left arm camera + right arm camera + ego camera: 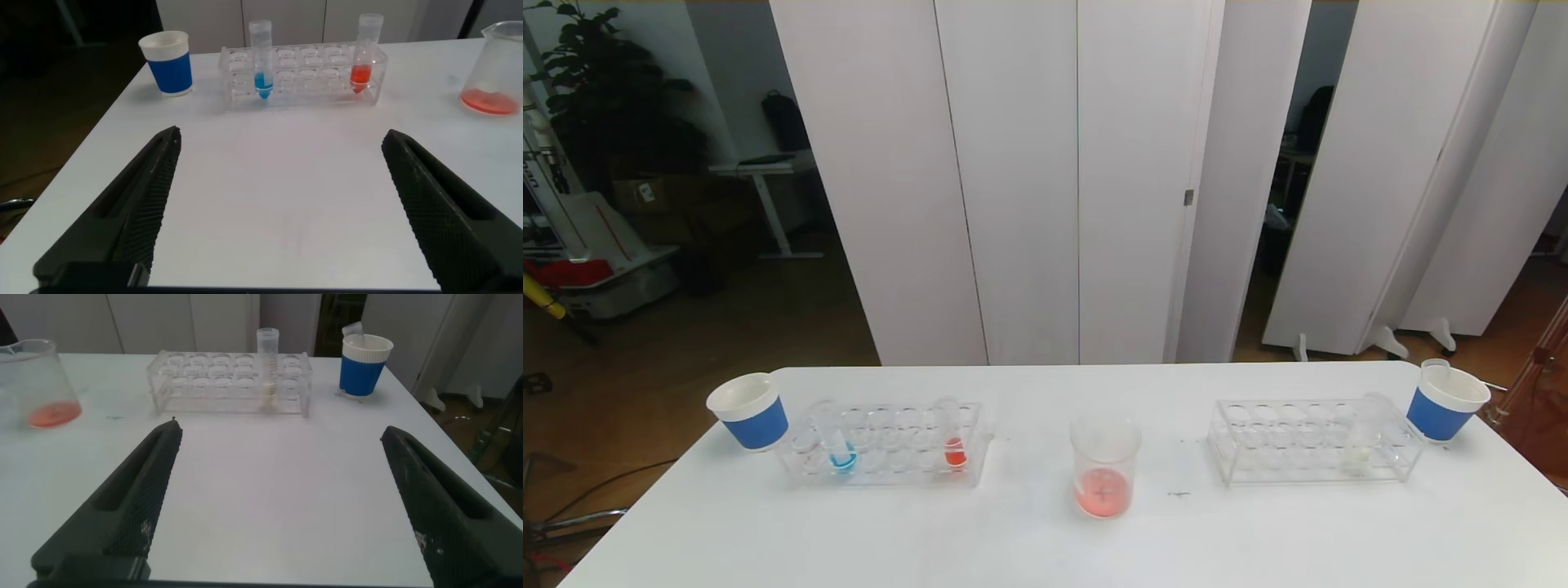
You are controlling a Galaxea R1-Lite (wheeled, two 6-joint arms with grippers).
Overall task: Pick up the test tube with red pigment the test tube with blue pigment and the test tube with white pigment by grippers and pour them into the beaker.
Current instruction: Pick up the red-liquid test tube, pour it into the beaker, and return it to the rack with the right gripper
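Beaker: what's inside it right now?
The beaker holds a shallow layer of red-orange pigment at the bottom; the rest looks empty. No tube is in it. Nothing covers it, but a trace of white or blue mixed in can't be ruled out.

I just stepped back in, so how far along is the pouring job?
The beaker already holds red liquid. Nothing is in hand: left gripper and right gripper hang open over the table. The blue tube, red tube and white tube stand racked.
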